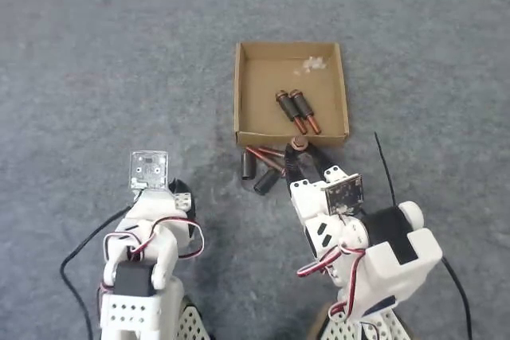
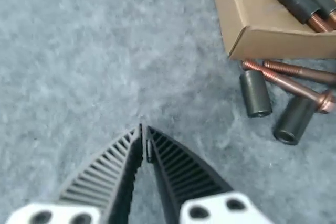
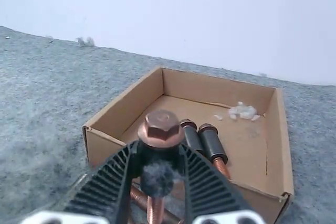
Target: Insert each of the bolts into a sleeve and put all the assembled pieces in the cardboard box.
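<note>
The right gripper (image 3: 157, 153) is clamped on a dark sleeve (image 3: 157, 161) with a bolt (image 3: 161, 128) through it. The piece stands upright, its copper-coloured hexagonal head above the jaws and its threaded shaft showing below them. In the high view this gripper (image 1: 300, 158) sits just outside the near wall of the cardboard box (image 1: 237, 93). The box is a shallow, open, plain brown tray. Inside it lie two assembled pieces (image 1: 297, 111) side by side, each a copper bolt with a matt black sleeve pushed up under the head and bare thread sticking out. A few white scraps (image 1: 315, 62) lie in the far corner. On the grey carpet (image 1: 96, 77) just outside the near wall lie two loose bolts (image 2: 286, 83), long, slim and copper. Beside them are two loose sleeves (image 2: 255, 94), short dark tubes with open ends. One bolt's head touches the nearer sleeve. The left gripper (image 2: 144, 135) is well apart from them over bare carpet, its ribbed black jaws pressed together on nothing.
</note>
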Action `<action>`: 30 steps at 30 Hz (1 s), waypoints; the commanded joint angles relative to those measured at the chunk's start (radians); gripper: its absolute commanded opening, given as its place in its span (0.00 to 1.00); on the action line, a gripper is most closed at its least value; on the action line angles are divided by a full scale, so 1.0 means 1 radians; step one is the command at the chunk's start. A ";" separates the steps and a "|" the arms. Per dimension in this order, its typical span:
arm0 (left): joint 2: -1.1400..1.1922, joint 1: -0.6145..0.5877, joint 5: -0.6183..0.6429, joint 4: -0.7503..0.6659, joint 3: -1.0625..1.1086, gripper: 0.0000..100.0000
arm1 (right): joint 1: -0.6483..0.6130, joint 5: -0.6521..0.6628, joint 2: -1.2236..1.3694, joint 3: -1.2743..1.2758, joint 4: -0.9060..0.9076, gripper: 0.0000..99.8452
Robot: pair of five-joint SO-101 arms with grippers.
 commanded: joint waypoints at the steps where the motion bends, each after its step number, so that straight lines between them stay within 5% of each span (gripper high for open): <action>1: -0.005 0.006 -0.005 0.008 -0.012 0.01 | 0.053 0.003 -0.104 0.046 0.018 0.01; 21: -0.006 0.006 -0.006 0.005 -0.012 0.01 | 0.194 -0.089 -0.280 0.044 0.179 0.01; 30: -0.006 0.006 -0.006 0.005 -0.012 0.02 | 0.234 -0.094 -0.429 0.038 0.417 0.01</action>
